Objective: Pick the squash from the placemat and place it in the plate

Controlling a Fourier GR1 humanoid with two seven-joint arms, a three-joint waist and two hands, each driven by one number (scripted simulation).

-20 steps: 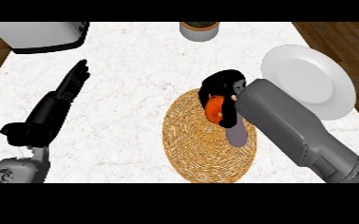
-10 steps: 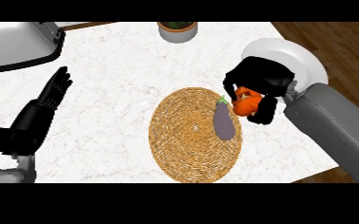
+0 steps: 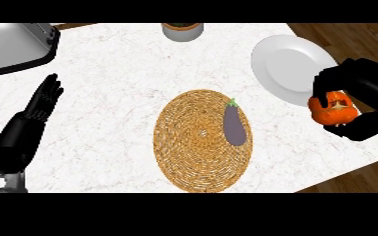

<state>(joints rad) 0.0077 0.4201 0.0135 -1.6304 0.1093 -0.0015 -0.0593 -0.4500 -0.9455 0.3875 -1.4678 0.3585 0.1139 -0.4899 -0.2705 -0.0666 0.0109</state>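
The right hand (image 3: 353, 82) curls round the orange squash (image 3: 334, 108) just beside the plate (image 3: 289, 69), clear of the placemat (image 3: 193, 145), while the left hand (image 3: 38, 105) rests open over the surface (image 3: 118, 65).

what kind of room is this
Most likely a kitchen: a white marble-look counter holds a white plate, a woven placemat with an eggplant on it, and what looks like a metal appliance at the far left corner.
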